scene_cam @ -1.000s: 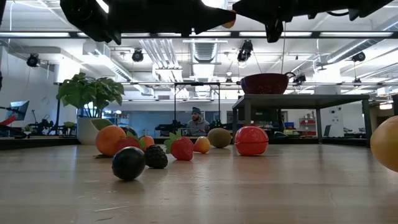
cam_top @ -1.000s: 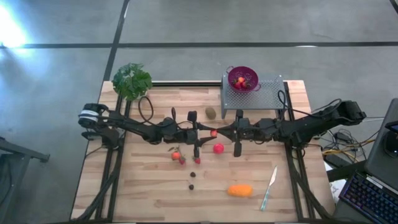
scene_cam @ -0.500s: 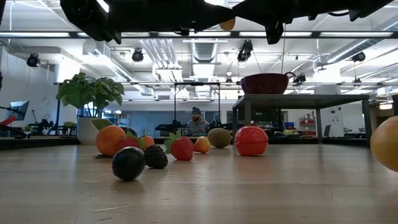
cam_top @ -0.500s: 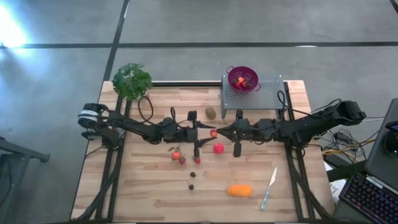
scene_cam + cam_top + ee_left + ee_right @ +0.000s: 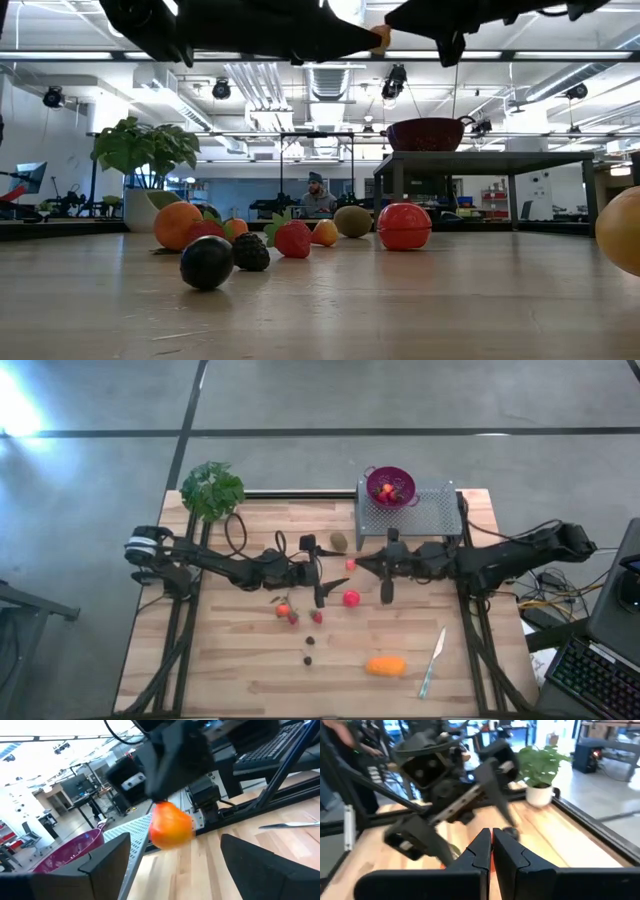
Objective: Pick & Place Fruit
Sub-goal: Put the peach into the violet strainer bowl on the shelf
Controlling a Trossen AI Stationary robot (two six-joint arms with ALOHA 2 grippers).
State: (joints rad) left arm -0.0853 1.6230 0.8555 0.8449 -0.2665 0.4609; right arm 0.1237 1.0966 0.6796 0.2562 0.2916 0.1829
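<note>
Step in hand, by my read: mid-air hand-off of one small fruit point(image 5: 170, 826) above mid-bench, between the two arms.

- Right tool point(image 5: 358, 564): clenched on the small fruit. In the left wrist view the fruit hangs off its dark tip, and in the right wrist view the fingers are pressed together with a sliver of orange at the tip.
- Left tool point(image 5: 318, 570): released. Its fingers point(image 5: 107, 865) stand wide apart on either side of the fruit and don't look to be touching it.
- The small fruit is off the bench point(image 5: 240, 670), up in the air at the right tool's tip, facing the left tool's mouth.

Rest of the fruit is loose on the bench:
- kiwi point(image 5: 339, 541) near the rack point(image 5: 430, 515)
- red ball point(image 5: 351, 598) under the arms
- strawberries point(image 5: 285, 610)
- dark berries point(image 5: 309, 650)
- oblong orange piece point(image 5: 386, 666) beside the knife point(image 5: 433, 660)

The pink bowl point(image 5: 372, 478) on the rack has some fruit in it already, so the task is partway done and several pieces are left.

Next move, as a judgement:
- Left arm stays still so its open fingers don't knock the fruit.
- Right arm keeps its clench, swings to the bowl, clears the rim, then lets go over it.

Risk: the grip is a small tip pinch on a round piece, so it may slip during the swing.
</note>
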